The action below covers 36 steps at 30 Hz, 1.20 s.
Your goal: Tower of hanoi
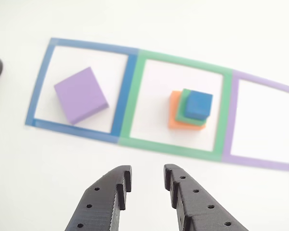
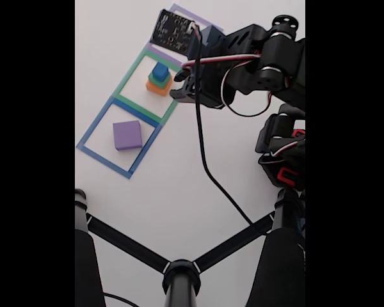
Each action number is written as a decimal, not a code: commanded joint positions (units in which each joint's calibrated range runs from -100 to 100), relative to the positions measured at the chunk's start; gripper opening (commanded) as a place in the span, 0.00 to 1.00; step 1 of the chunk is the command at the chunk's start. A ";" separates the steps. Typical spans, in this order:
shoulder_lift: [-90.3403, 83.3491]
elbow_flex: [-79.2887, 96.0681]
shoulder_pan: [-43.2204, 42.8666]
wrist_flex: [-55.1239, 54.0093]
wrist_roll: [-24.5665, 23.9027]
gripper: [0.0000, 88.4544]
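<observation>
Flat matte purple square block (image 1: pixel 81 95): alone, blue outline. Orange (image 1: pixel 174 118), green (image 1: pixel 184 111), blue (image 1: pixel 198 105) blocks: stacked, green outline. Black gripper (image 1: pixel 147 175): jaws parted, empty. Transfer appears unfinished.

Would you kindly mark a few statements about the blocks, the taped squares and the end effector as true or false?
1. The purple block lies alone in the blue taped square. True.
2. The blue cube tops the stack in the green taped square. True.
3. The orange block sits on the green cube. False: orange is at the bottom, under green.
4. The end effector is holding the blue cube. False: it is open, holding nothing.
5. The purple taped square holds a block. False: nothing lies inside it.
</observation>
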 commanded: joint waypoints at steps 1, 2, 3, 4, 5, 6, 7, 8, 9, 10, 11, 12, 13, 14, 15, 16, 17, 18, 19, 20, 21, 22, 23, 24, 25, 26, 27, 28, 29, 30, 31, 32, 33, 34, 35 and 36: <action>-2.16 -11.20 5.89 9.39 0.00 0.03; -2.40 -12.47 7.11 10.68 0.00 0.03; -2.72 -13.57 8.48 11.98 0.00 0.04; -3.12 -14.20 9.55 12.38 0.00 0.04; -3.60 -14.38 10.69 12.78 0.00 0.04; -4.08 -14.38 11.83 13.11 0.00 0.05; -4.48 -14.11 12.75 13.35 0.00 0.07; -4.88 -13.47 13.51 13.59 0.00 0.09; -5.52 -12.20 14.20 13.35 0.00 0.11; -6.40 -10.20 14.88 12.38 0.00 0.14; -7.20 -8.29 15.34 11.08 0.00 0.16; -7.85 -6.20 15.72 9.39 0.00 0.18; -8.33 -4.21 16.03 7.69 0.00 0.20; -8.89 -1.75 16.18 5.50 0.00 0.22; -9.37 0.43 16.18 3.40 0.00 0.24; -10.01 3.34 16.18 0.81 0.00 0.25; -10.65 6.15 16.18 -1.95 0.00 0.27; -11.29 9.24 16.10 -5.10 0.00 0.28; -11.77 11.88 16.03 -7.69 0.00 0.29; -12.17 14.69 15.80 -10.44 0.00 0.30; -12.41 16.97 15.49 -12.71 0.00 0.31; -12.57 19.33 15.19 -15.06 0.00 0.31; -12.65 21.42 15.04 -17.24 0.00 0.32; -12.89 23.87 14.73 -20.16 0.00 0.32; -13.05 26.51 14.58 -23.56 0.00 0.32; -13.05 28.32 14.58 -26.07 0.00 0.32; -13.05 30.23 14.73 -28.49 0.00 0.33; -12.89 31.96 14.88 -30.92 0.00 0.33; -12.73 33.96 15.04 -34.00 0.00 0.34; -12.65 35.59 15.04 -36.67 0.00 0.34; -12.33 37.59 15.19 -39.34 0.00 0.35; -12.09 39.59 15.19 -42.25 0.00 0.35; -11.77 41.77 15.11 -45.98 0.00 0.35; -11.21 43.50 14.96 -49.05 0.00 0.35; -10.57 45.41 14.73 -52.45 0.00 0.36; -10.01 46.95 14.58 -55.45 0.00 0.36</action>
